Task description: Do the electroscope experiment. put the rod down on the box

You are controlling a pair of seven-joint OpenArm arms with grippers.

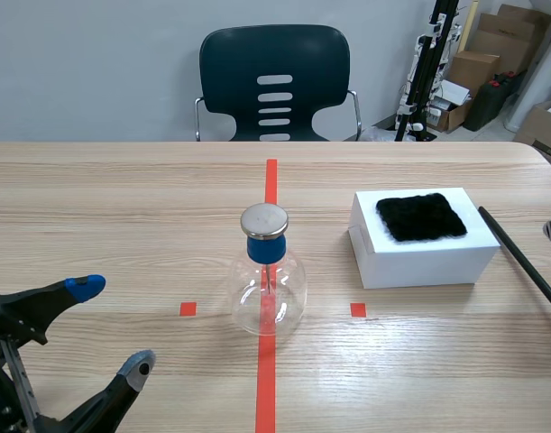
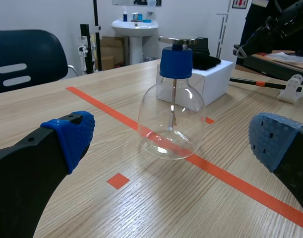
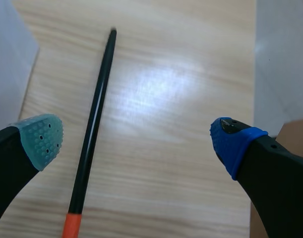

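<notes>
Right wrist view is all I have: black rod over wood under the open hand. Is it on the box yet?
Observer: No. The rod rests on a white holder, beside the white box, on the side toward the right arm.
Operator: Is the box top free?
Observer: A black cloth lies on it. White margin shows all around the cloth.
Operator: Is the electroscope in the way?
Observer: Probably not. The flask stands on the centre tape line, apart from the box and on the opposite side from the rod.
</notes>
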